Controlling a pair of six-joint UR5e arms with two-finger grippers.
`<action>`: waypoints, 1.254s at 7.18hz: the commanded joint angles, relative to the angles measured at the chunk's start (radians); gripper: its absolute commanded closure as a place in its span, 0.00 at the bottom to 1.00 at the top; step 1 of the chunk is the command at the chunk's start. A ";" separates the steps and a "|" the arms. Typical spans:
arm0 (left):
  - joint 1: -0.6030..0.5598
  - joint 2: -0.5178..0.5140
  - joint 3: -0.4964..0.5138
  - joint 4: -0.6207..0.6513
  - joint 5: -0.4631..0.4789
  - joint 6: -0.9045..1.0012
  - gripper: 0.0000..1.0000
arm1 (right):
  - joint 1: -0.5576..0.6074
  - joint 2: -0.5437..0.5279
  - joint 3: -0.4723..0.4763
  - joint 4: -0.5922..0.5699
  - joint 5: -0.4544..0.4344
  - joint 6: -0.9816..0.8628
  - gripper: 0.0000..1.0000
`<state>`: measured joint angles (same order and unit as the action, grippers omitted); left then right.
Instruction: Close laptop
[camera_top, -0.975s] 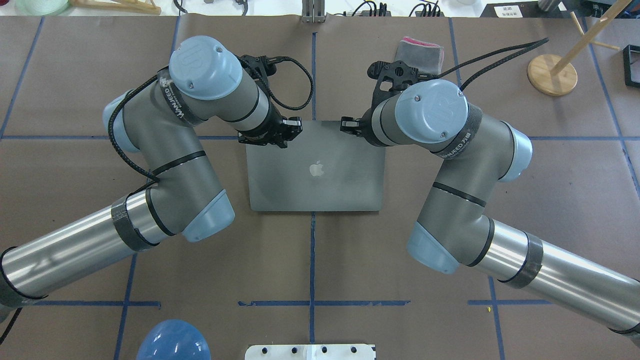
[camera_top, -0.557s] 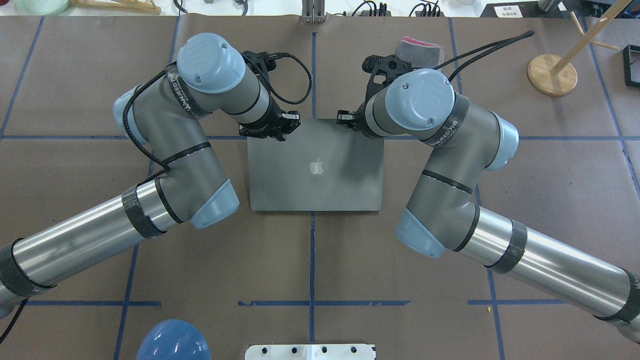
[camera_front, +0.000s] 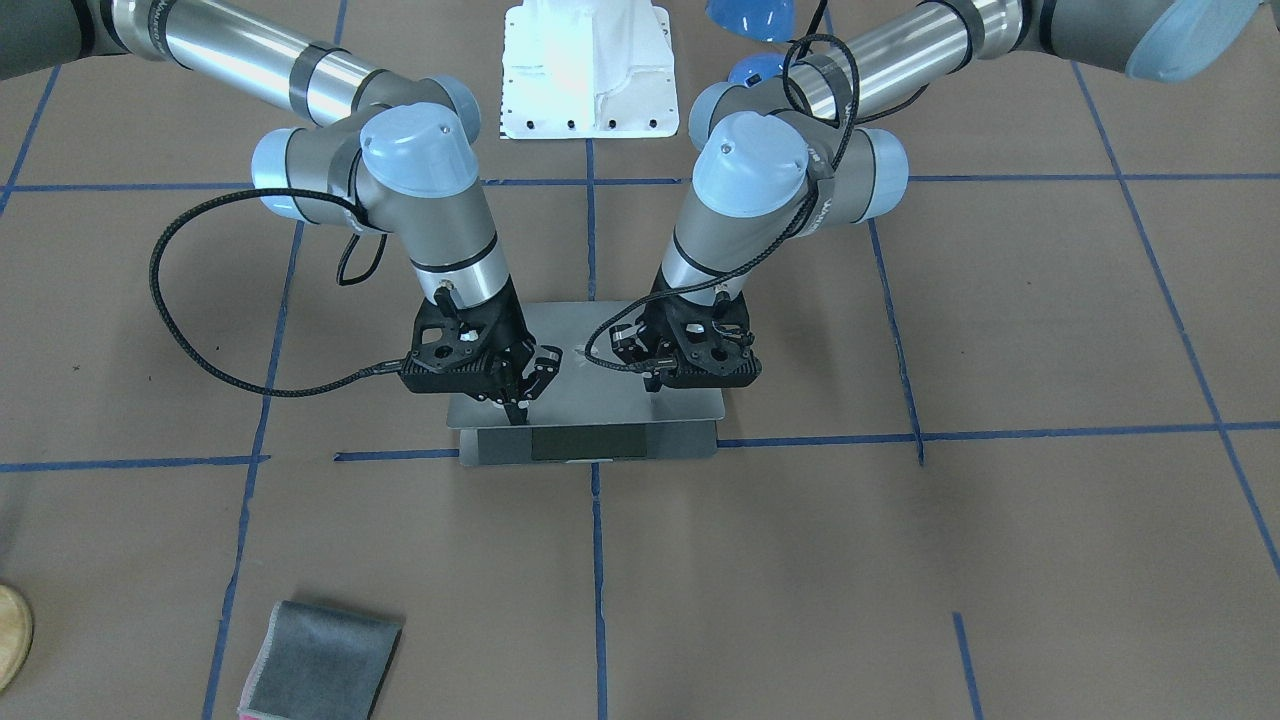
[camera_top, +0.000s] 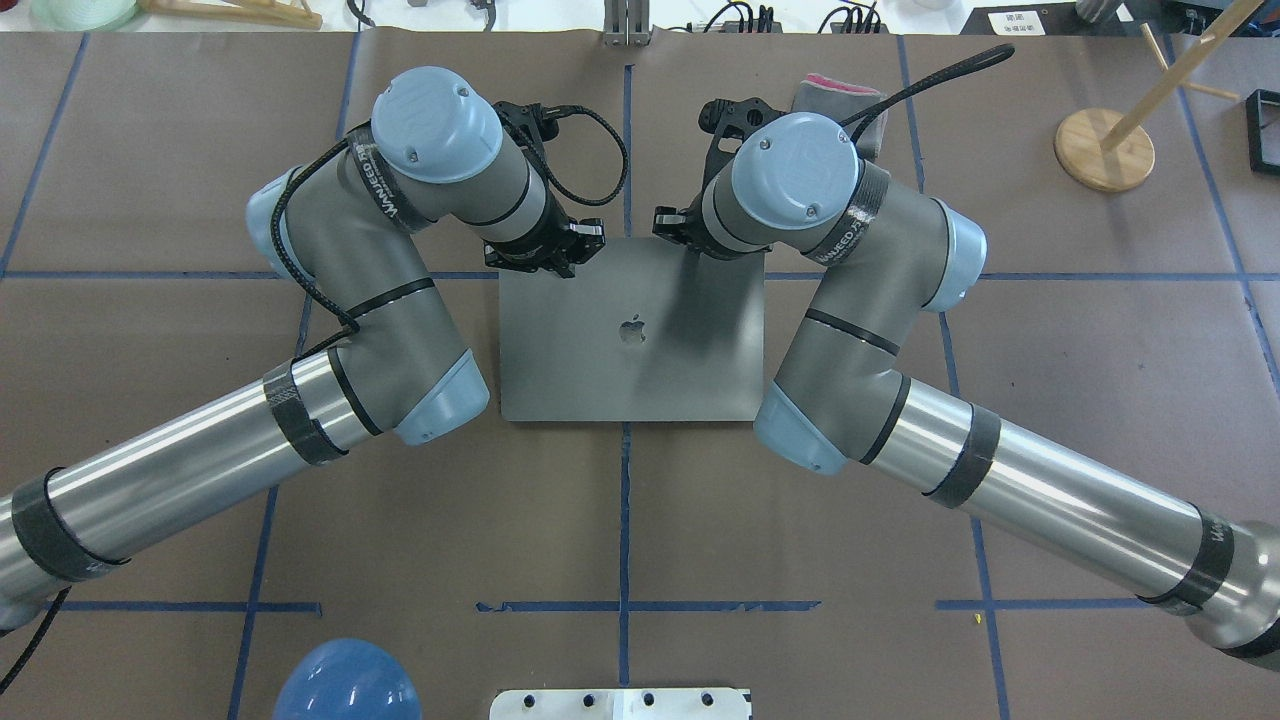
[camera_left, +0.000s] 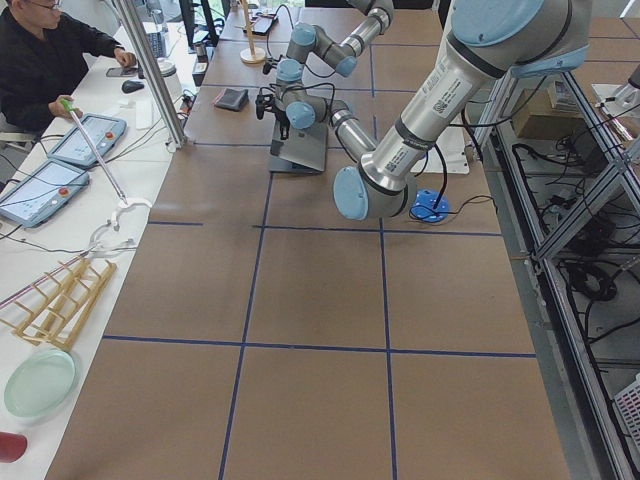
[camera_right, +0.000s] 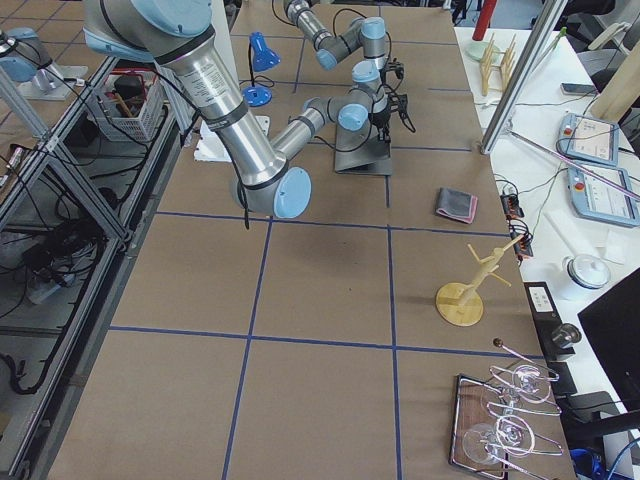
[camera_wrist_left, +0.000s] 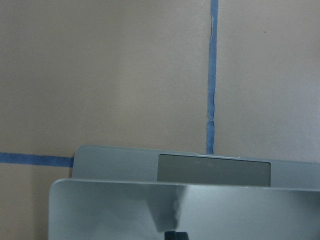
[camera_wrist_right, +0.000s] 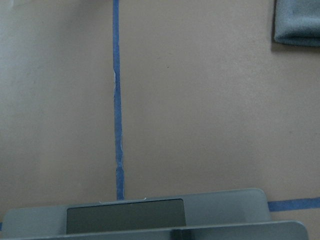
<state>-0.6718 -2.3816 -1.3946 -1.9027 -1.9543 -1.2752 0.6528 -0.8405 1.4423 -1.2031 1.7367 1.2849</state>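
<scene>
One laptop, lid nearly down, under two claws: left claw, right claw.

- A robotics lab: brown-papered worktop gridded with blue tape.
- Aluminium-frame racks with cabling alongside.
- Seated operator by teach pendants on a side bench.

A brown paper-covered table, crossed by blue tape lines, carries the laptop, which sits directly under the left gripper and the right gripper. Just beyond the right gripper lies a folded grey cloth; farther out on that side stands a wooden stand. A blue lamp sits well behind the left gripper.
</scene>
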 joint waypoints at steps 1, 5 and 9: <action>0.000 -0.016 0.048 -0.012 0.000 0.000 1.00 | 0.019 0.004 -0.030 0.031 0.030 0.001 1.00; 0.004 -0.051 0.212 -0.110 0.000 0.004 1.00 | 0.067 0.006 0.001 0.031 0.101 -0.001 1.00; 0.006 -0.050 0.209 -0.111 -0.002 0.007 1.00 | 0.097 -0.008 0.038 0.027 0.150 -0.003 0.96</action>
<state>-0.6641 -2.4316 -1.1830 -2.0128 -1.9546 -1.2700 0.7403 -0.8440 1.4663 -1.1743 1.8769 1.2825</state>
